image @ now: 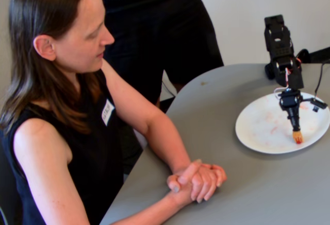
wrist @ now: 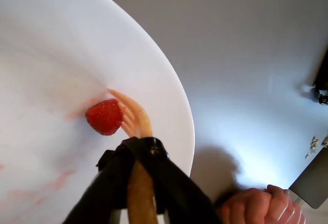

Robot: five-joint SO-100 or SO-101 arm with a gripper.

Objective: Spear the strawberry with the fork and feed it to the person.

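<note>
The strawberry (wrist: 105, 116) is a small bright-red piece on the white plate (wrist: 51, 34), near its rim. The orange-yellow fork (wrist: 135, 119) has its tines against the strawberry's right side, touching it; I cannot tell if they pierce it. In the fixed view the fork (image: 297, 136) points down onto the plate (image: 258, 127), and the strawberry is a red speck at its tip. My gripper (wrist: 139, 149) is black and closed around the fork's handle; it also shows in the fixed view (image: 293, 114). The person (image: 67, 81) sits at the left, looking down, hands clasped (image: 198, 181).
The grey round table (image: 232, 194) holds the plate at its right. A standing dark-clothed torso (image: 154, 29) is behind the person. The person's clasped hands (wrist: 261, 206) show at the bottom of the wrist view. Faint pink smears mark the plate.
</note>
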